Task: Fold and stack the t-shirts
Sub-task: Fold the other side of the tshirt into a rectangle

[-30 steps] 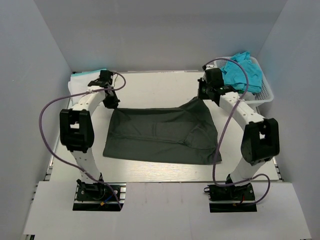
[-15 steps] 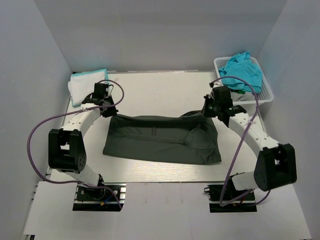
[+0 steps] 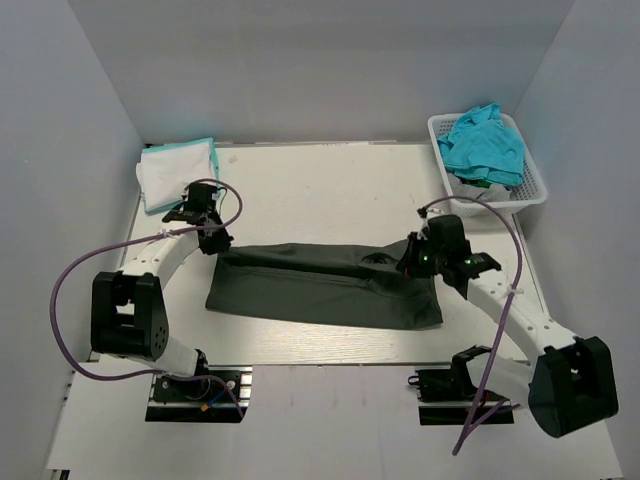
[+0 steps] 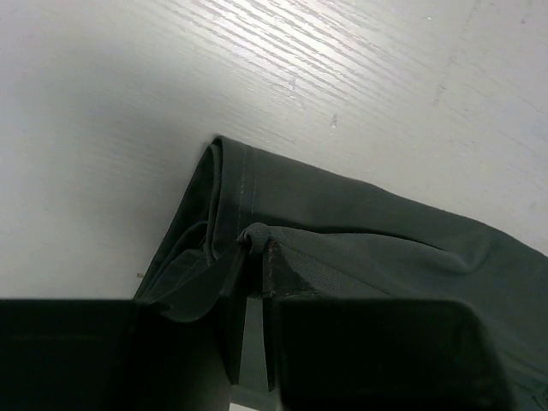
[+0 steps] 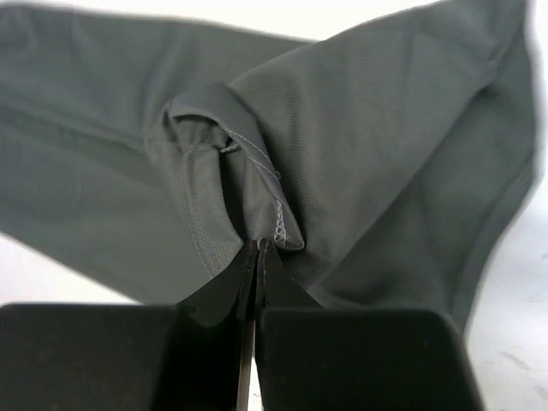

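Note:
A dark charcoal grey t-shirt lies across the middle of the table, its far edge folded toward the front. My left gripper is shut on the shirt's far left corner. My right gripper is shut on the shirt's far right hem. Both hold the cloth low over the shirt. A turquoise t-shirt lies crumpled in the basket. A folded white and turquoise stack sits at the far left.
A white plastic lattice basket stands at the far right corner. Grey walls enclose the table on the left, back and right. Purple cables loop from both arms.
Both grippers have moved toward the front, pulling the shirt's far edge over its near half. The visible shirt has become a narrower band.

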`<action>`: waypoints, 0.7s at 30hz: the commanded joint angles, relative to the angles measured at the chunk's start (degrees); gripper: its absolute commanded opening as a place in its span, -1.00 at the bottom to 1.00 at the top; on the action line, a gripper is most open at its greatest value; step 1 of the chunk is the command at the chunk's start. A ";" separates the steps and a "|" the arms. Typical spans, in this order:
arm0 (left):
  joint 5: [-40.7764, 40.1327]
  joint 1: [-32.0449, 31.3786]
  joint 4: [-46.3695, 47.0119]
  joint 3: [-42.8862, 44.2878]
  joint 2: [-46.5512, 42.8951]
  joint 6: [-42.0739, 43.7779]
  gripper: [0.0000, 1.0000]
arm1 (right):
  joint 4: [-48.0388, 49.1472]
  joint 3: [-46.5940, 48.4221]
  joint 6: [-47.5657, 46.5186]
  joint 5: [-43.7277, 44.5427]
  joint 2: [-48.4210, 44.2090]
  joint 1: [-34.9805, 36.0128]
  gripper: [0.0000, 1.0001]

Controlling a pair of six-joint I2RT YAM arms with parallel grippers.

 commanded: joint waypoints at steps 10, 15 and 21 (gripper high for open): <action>-9.25 1.03 -17.27 4.93 -1.23 -9.77 0.99 | -12.76 -12.77 9.39 -5.43 -14.43 7.87 0.32; -12.00 1.03 -25.06 11.00 -3.60 -10.57 0.99 | -16.74 -8.81 6.85 -5.07 -18.77 7.88 0.81; 5.45 -0.02 -19.11 17.69 -0.18 -8.37 0.99 | -8.14 -3.45 6.14 -2.97 -8.34 7.70 0.81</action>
